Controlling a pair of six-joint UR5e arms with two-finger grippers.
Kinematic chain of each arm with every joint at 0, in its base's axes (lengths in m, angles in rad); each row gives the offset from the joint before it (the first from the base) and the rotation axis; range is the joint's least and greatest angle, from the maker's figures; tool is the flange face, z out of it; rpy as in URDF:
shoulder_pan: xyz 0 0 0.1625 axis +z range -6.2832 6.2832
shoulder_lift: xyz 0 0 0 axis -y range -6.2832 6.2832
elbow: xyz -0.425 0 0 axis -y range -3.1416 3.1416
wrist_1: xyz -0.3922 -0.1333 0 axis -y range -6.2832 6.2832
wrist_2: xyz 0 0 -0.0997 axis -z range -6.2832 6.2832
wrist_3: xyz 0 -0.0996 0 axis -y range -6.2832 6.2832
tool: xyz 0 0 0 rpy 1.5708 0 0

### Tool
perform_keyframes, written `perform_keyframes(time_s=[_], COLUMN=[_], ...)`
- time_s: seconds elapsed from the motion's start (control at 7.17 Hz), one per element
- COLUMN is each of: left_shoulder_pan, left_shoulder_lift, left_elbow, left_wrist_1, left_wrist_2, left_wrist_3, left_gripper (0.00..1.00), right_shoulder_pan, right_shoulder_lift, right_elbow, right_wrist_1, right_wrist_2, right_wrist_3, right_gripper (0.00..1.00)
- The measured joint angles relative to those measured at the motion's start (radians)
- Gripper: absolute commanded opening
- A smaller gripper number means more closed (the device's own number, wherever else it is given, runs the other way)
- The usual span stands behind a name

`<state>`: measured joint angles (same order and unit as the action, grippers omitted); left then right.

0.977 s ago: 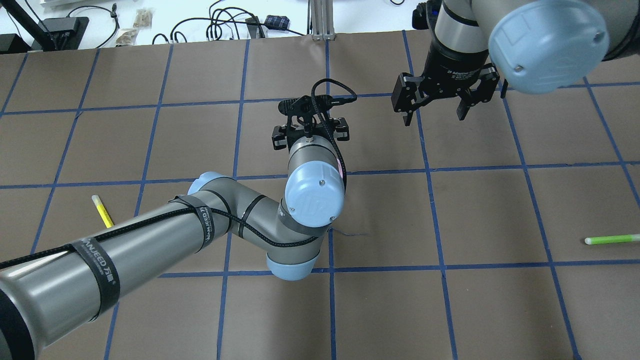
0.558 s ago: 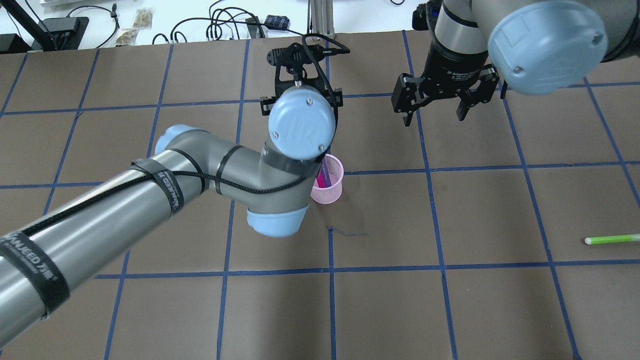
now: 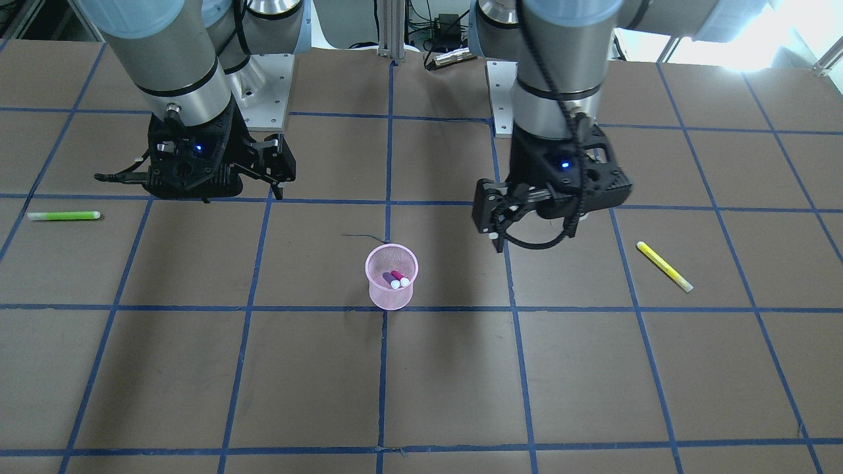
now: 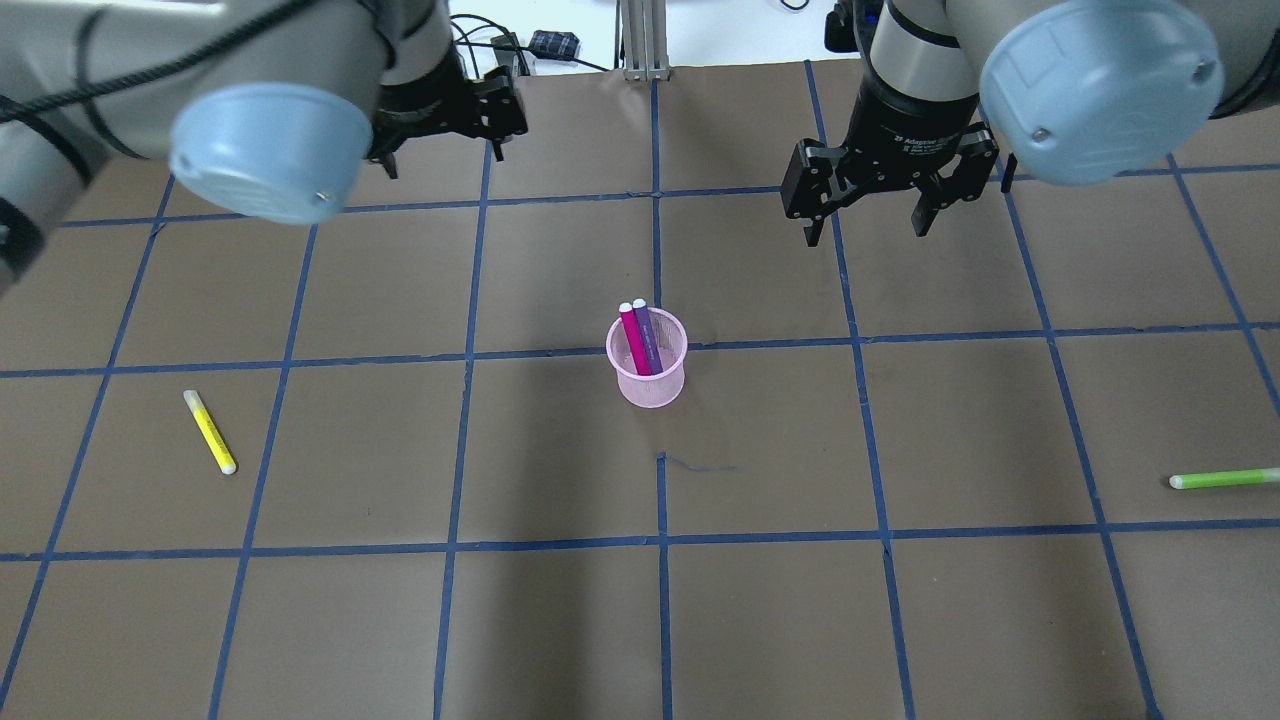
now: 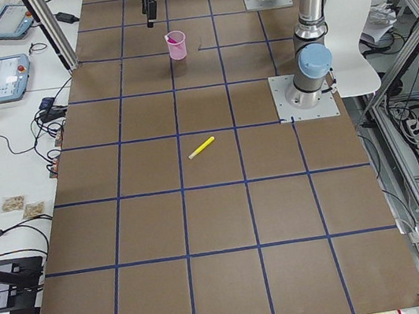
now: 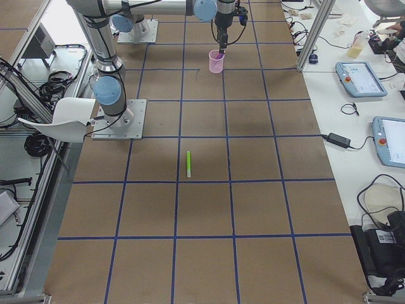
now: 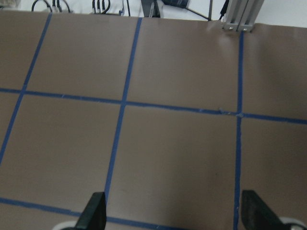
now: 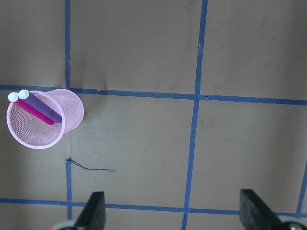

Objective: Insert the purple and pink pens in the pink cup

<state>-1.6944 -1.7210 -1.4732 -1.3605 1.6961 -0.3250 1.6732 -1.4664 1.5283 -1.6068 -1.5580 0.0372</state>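
The pink mesh cup (image 4: 646, 362) stands upright at the table's middle. The pink pen (image 4: 631, 335) and the purple pen (image 4: 646, 335) stand in it side by side and lean on its far rim. The front-facing view shows the cup (image 3: 392, 284) with both white pen tips inside. My left gripper (image 4: 443, 158) is open and empty at the back left, far from the cup; its fingers (image 7: 93, 213) stand wide apart. My right gripper (image 4: 867, 230) is open and empty at the back right, and its wrist view shows the cup (image 8: 45, 120) at the left.
A yellow pen (image 4: 210, 432) lies on the table at the left. A green pen (image 4: 1225, 479) lies near the right edge. Cables and small items lie beyond the table's far edge (image 4: 420, 50).
My left arm has pulled back from over the cup towards the back left, which uncovers the cup with both pens in it. The right arm has not moved.
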Motion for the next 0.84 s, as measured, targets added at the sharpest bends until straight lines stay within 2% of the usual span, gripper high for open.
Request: perform_keyframes(time_s=[0.28,0.56,0.84], left_shoulder_pan=[0.105,0.113,0.085], left_shoulder_lift=[0.045,0.069,0.077], left_elbow=[0.018,0.012,0.007], left_wrist_1=[-0.198,-0.259,-0.265], left_wrist_2=[-0.077,-0.109,-0.124], left_wrist_3=[0.12,0.173,0.182], left_gripper=[1.0,1.0,1.0], right_shoulder_pan=[-0.007,-0.033,-0.04], right_shoulder_lift=[-0.001,-0.01,-0.02], right_elbow=[-0.005,-0.007,-0.009], right_wrist_1=[0.001,0.002,0.004], right_wrist_2=[-0.007,-0.005,-0.005], right_wrist_3=[-0.018,-0.089,-0.111], right_gripper=[1.0,1.0,1.0])
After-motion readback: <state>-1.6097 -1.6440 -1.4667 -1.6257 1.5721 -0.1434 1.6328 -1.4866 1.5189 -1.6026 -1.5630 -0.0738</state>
